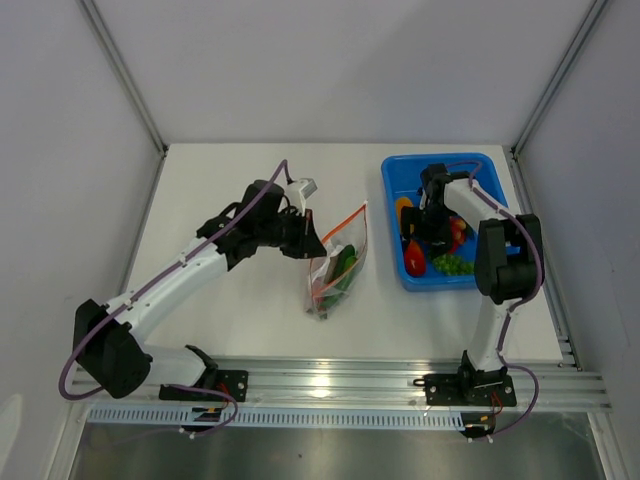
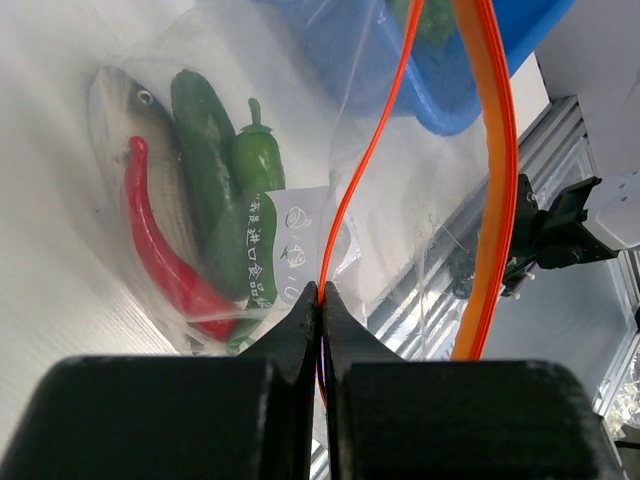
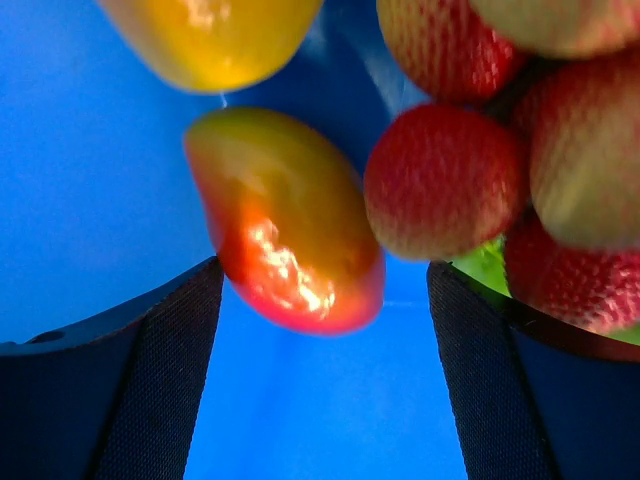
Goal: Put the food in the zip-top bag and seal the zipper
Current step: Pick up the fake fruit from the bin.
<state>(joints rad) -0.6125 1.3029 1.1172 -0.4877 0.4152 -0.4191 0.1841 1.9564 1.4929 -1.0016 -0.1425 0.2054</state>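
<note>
The clear zip-top bag lies mid-table with its mouth lifted. My left gripper is shut on one side of the orange-red zipper; the other side hangs apart from it. Inside the bag are a grey fish, a red chilli, a cucumber and a green chilli. My right gripper is open, low inside the blue tub. A red-yellow mango sits just ahead of its fingers, with red textured fruits to the right.
The tub also holds green grapes and a yellow piece. An aluminium rail runs along the near table edge. Grey walls close in the back and sides.
</note>
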